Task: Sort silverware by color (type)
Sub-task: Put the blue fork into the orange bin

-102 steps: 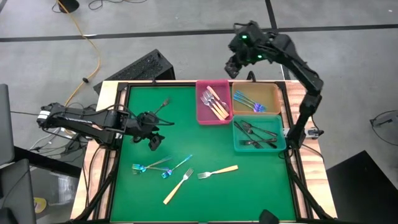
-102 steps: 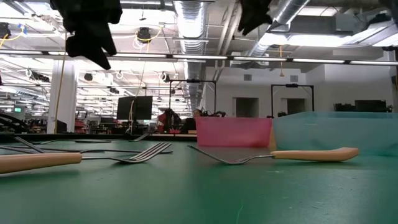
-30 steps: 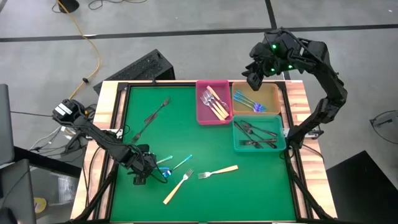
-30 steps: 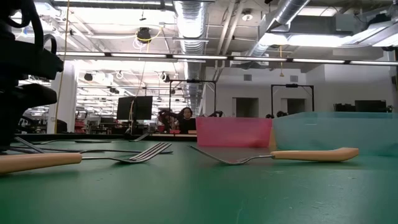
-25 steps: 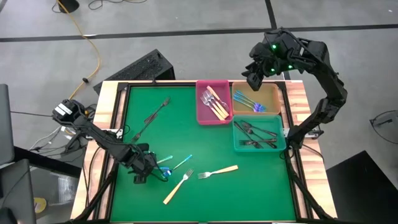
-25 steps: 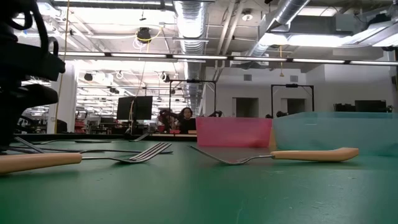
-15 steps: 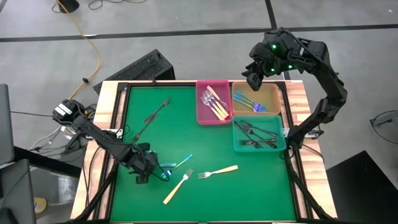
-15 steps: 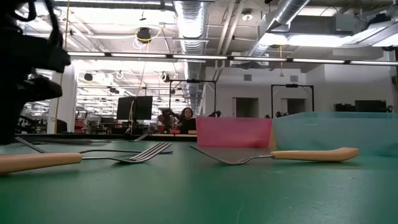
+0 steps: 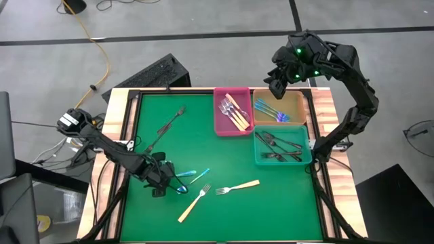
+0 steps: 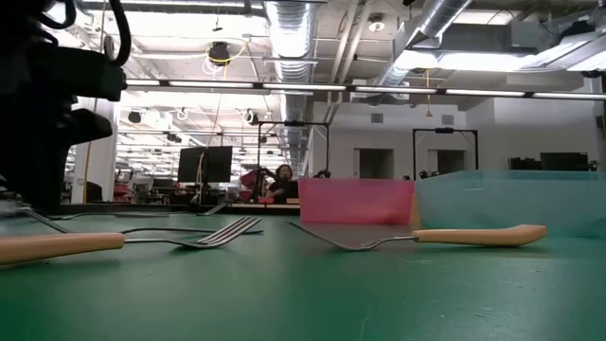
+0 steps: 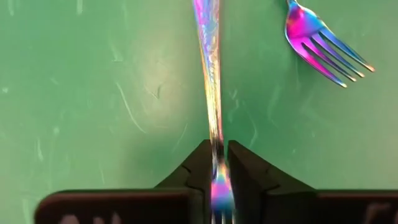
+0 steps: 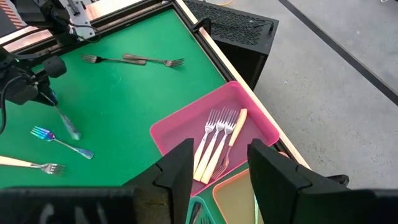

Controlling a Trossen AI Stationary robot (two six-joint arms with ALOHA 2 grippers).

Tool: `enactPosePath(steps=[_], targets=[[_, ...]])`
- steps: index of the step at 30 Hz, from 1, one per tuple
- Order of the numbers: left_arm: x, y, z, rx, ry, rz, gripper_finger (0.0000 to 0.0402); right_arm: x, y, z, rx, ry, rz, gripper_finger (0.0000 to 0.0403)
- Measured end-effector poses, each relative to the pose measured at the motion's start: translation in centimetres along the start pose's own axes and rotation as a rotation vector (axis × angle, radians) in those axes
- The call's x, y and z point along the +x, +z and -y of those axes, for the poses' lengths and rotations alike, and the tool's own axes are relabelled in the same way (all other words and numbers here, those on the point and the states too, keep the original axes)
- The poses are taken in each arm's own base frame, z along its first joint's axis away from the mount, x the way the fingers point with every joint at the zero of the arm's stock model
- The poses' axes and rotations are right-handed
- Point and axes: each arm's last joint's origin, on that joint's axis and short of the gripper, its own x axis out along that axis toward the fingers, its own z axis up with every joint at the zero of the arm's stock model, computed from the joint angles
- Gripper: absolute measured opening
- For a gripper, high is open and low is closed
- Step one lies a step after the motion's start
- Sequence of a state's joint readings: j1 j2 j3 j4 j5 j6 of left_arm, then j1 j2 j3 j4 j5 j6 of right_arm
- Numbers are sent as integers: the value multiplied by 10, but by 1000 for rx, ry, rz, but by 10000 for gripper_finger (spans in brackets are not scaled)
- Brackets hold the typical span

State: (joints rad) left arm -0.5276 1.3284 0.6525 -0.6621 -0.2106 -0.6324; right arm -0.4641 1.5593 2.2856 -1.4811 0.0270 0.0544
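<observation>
My left gripper point(image 9: 166, 186) is low over the green mat's near left, shut on an iridescent blue fork point(image 11: 209, 74). A second iridescent fork point(image 11: 323, 40) lies flat beside it. Two tan-handled forks point(image 9: 195, 202) point(image 9: 237, 187) lie near the front edge, and two dark forks point(image 9: 166, 122) lie at the far left. My right gripper point(image 12: 217, 158) hangs open high above the trays, holding nothing. My left gripper pinches the blue fork's neck point(image 11: 216, 163), just behind the tines, between its two fingers. The fingers point steeply down and the fork runs out ahead of them. Its handle point(image 12: 67, 123) slopes down toward the mat; whether the free end rests there I cannot tell.
At the far right stand a pink tray point(image 9: 220, 118) with tan-handled forks, an orange tray point(image 9: 298, 102) with blue forks and a teal tray point(image 9: 305, 157) with dark forks. A raised frame runs round the mat. The mat's middle point(image 9: 203, 146) is bare.
My left gripper has moved toward the table's near edge and down. The blue fork is now held in it, its tine end raised off the mat.
</observation>
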Motion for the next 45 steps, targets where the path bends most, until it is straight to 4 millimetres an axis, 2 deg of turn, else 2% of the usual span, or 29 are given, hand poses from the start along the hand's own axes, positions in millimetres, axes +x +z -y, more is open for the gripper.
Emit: enactPosePath(steps=[9,15,24,33,40,45], targets=[[1,2,-5,-42,-41,-52,129,0,0,0,-2,0,-1,170],[1,5,-3,-69,-75,-24,163,0,-1,0,-2,0,-6,170],[1,8,3,-53,-103,23,164,0,-1,0,-2,0,-8,170],[25,9,13,15,-134,-57,165,0,-1,0,-2,0,-9,170],[27,8,14,14,-126,-74,164,0,-1,0,-2,0,-9,170],[28,6,12,-10,-109,-103,131,0,-1,0,-2,0,-8,170]])
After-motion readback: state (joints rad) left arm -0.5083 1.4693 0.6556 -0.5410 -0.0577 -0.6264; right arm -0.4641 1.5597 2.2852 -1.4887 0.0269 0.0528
